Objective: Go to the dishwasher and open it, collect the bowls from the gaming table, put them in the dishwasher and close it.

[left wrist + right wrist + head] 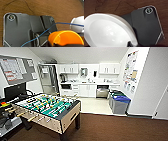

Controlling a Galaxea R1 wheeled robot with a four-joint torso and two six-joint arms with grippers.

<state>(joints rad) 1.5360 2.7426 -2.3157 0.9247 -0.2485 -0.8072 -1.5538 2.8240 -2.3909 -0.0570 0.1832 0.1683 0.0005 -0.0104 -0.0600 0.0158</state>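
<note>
Right now I am carrying a shiny orange plastic bowl (65, 38) at my left wrist and a wide white bowl (107, 31) at my right; I cannot tell how the fingers are gripping. Nearby, the green table-football table (50, 109) is standing on brown carpet (112, 127). Far back, the steel dishwasher (102, 91) is hanging open under the counter.

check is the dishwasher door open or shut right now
Open: the dishwasher shows a dark gap above its steel front, which seems tipped outward.

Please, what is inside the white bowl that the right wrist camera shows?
The white bowl looks empty: its glossy inside shows only light reflections, no food or liquid. A dark part of the robot covers a small piece of the rim, so that part cannot be checked. A brown wood-grain surface lies beneath it.
</note>
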